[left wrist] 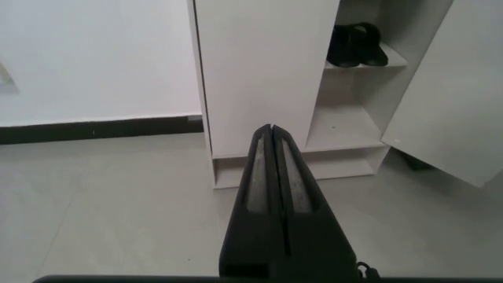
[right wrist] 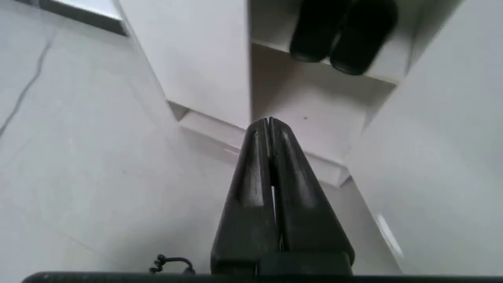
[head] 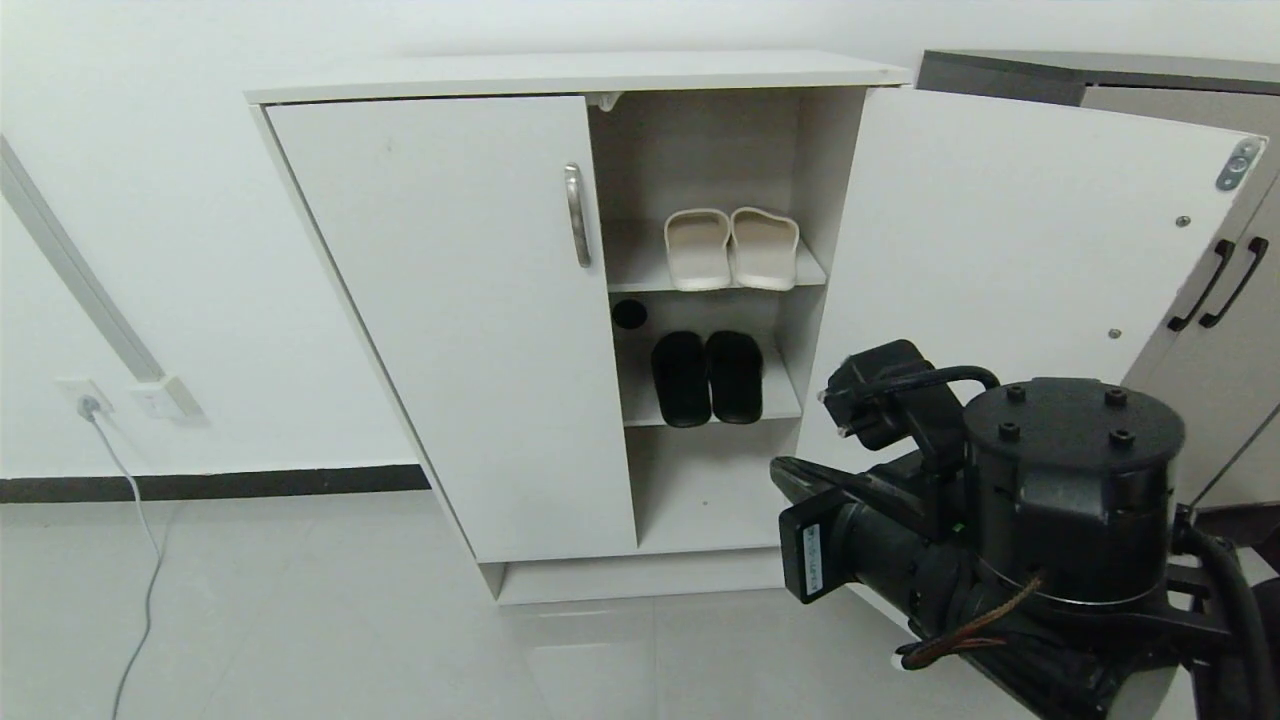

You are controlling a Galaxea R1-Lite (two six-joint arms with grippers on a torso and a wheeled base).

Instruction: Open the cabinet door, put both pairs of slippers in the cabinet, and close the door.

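Left to do: shutting the open door, swung wide at the cabinet's right side. Apt to go wrong through a push too near the hinge or a glancing one, ending ajar; or through a hard shove, bouncing back off the cabinet. Counted: two pairs of slippers, white pair on the cabinet's upper shelf, black pair one shelf lower; two doors, the other a shut door. Left gripper and right gripper, both before the cabinet, closed tight on nothing.
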